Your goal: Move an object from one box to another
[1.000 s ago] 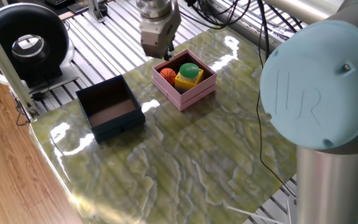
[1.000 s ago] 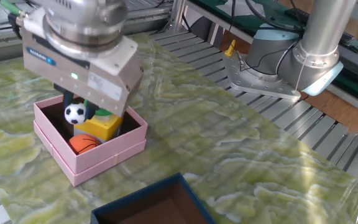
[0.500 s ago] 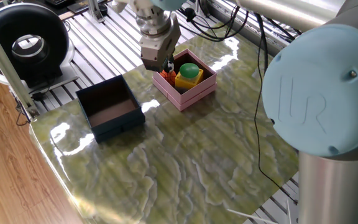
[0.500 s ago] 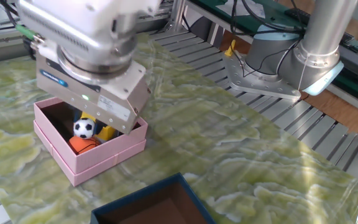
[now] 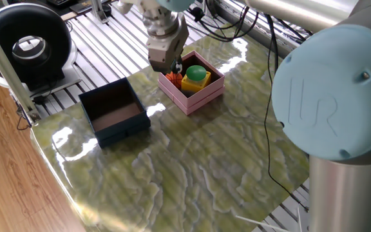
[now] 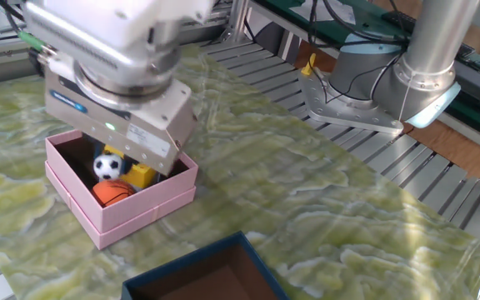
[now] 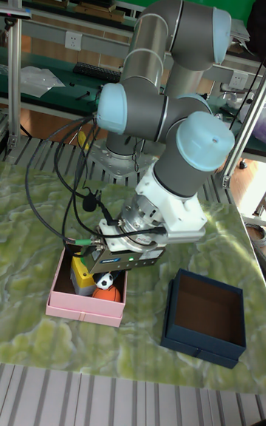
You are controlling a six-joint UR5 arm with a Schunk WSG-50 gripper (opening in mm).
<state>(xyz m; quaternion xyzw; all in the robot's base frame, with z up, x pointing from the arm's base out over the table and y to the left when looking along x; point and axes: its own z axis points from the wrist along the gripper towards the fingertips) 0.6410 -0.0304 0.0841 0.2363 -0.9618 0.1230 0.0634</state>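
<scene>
1. Down inside the pink box, a small soccer ball sits at the gripper tips, beside an orange ball and a yellow block.
2. Whether the jaws pinch it, I cannot tell.
3. Well apart, the navy box, thin-walled and square, lies bare inside.
4. Both rest on a glossy green marbled table edged by metal slats.
</scene>
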